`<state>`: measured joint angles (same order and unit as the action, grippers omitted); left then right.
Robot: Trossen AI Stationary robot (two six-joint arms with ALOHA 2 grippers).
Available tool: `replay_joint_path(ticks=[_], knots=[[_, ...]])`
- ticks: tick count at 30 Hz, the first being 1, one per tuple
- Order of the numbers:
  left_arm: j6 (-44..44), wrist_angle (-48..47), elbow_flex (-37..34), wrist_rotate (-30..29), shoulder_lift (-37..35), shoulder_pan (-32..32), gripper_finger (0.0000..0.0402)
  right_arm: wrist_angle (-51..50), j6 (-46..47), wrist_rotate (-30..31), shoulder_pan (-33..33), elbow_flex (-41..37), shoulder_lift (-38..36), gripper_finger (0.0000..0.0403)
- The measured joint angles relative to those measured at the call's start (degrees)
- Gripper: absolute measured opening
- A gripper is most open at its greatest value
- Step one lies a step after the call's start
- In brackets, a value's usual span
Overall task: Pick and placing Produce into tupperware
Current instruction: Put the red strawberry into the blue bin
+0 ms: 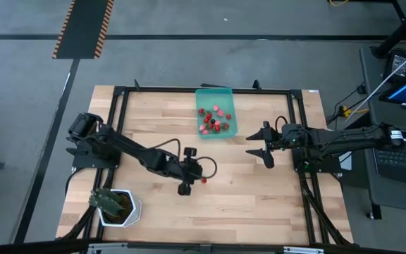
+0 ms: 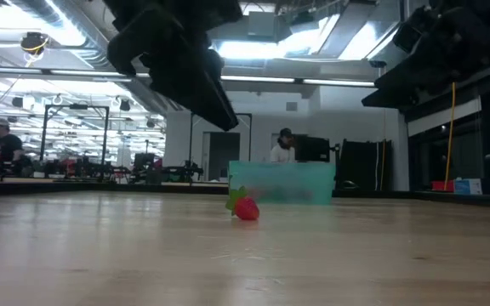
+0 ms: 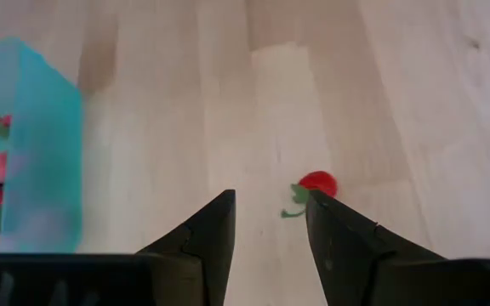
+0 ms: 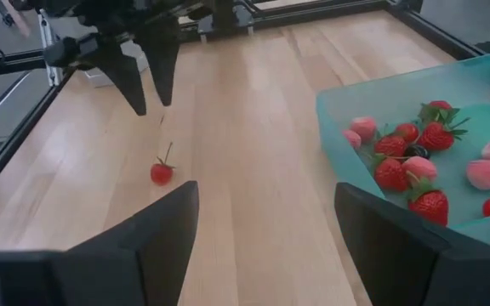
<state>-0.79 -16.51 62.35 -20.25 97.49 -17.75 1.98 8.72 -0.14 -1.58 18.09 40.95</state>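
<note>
The right claw [image 4: 266, 242] fills the front of its own wrist view, its two dark fingers spread wide with nothing between them, hovering over the right part of the desk [image 1: 259, 197] beside the tupperware [image 1: 216, 113]. That teal container sits at the far middle of the wooden desk and holds most of the produce [image 4: 424, 161]: red and pink strawberry-like fruits and one small dark berry. At the near left corner stands a white pot with a green plant [image 1: 117, 206]. The left claw [image 1: 186, 189] hangs above the desk's centre, fingers parted and holding nothing. One lone red fruit [image 1: 204, 180] with a green stem lies on the bare wood just beside that claw's tips, well apart from the tupperware.
</note>
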Motion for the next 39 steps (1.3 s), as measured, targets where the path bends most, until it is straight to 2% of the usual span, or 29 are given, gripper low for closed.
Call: replay_joint_path(ticks=[5, 12, 21, 30, 39], knots=[[3.1, -1.2, 2.1, 1.0, 2.1, -1.0, 0.0137, 0.0, -0.1, -0.1, 1.2, 0.0, 0.0, 0.0275], [5.1, -1.0, 2.8, 7.4, 2.5, -0.9, 0.0137, -0.1, 0.1, -0.1, 2.6, 0.0, 0.0, 0.0275], [11.1, -0.9, 4.8, 8.8, 5.6, -0.6, 0.0137, -0.1, 0.2, 0.0, 3.2, 0.0, 0.0, 0.0275], [13.6, -9.0, 11.4, 9.5, 11.6, 1.0, 0.0137, -0.1, 0.4, 0.0, 3.4, 0.0, 0.1, 0.0275], [16.3, -11.9, 14.6, 11.4, 15.6, 1.1, 0.0137, -0.2, 0.2, 0.1, 3.7, 0.0, 0.1, 0.0275]])
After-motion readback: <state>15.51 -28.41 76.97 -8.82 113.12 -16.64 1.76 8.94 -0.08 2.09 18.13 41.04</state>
